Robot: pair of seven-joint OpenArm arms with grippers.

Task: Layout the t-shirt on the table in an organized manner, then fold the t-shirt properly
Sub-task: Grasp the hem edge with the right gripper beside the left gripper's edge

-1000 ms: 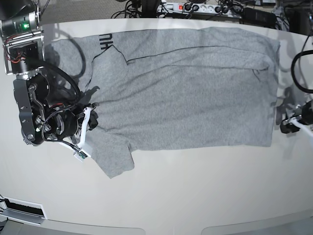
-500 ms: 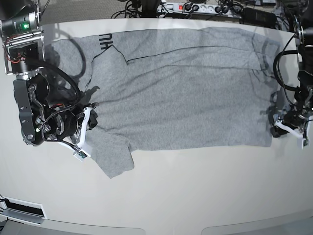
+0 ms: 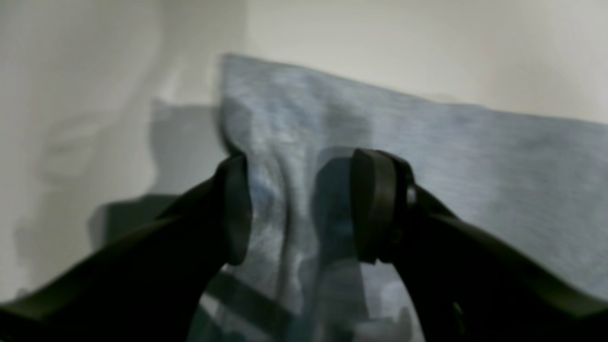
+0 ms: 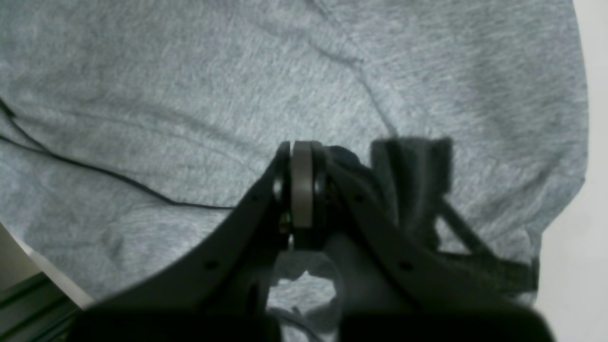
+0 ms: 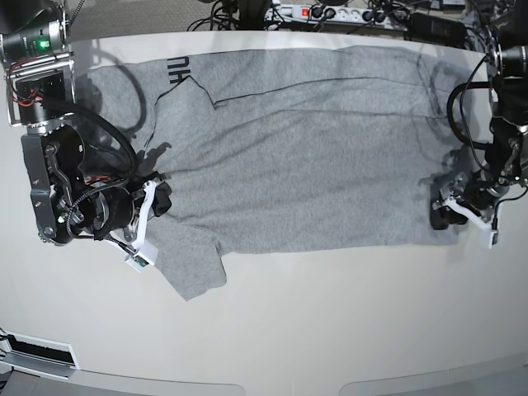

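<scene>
1. The table (image 5: 330,330), off-white and glossy, fills most of the base view, with bare surface along the near side.
2. The t-shirt (image 5: 313,157) lies spread flat across the far half of the table, heather-grey, with one sleeve (image 5: 191,264) poking toward the near edge and a strip of black lettering (image 5: 177,73) at the far corner on the base view's left.
3. The right gripper (image 4: 301,185) hovers above the sleeve end of the shirt, its jaws pressed tight together; whether a pinch of cloth is caught between them is hard to make out.
4. The left gripper (image 3: 299,204) is at the opposite edge of the shirt, at the near corner of the hem, jaws apart with a raised ridge of grey fabric between the two fingertips (image 3: 375,204); the blurred wrist view does not show them gripping it.
5. A power strip (image 5: 342,12) and cables lie beyond the table's far edge.
</scene>
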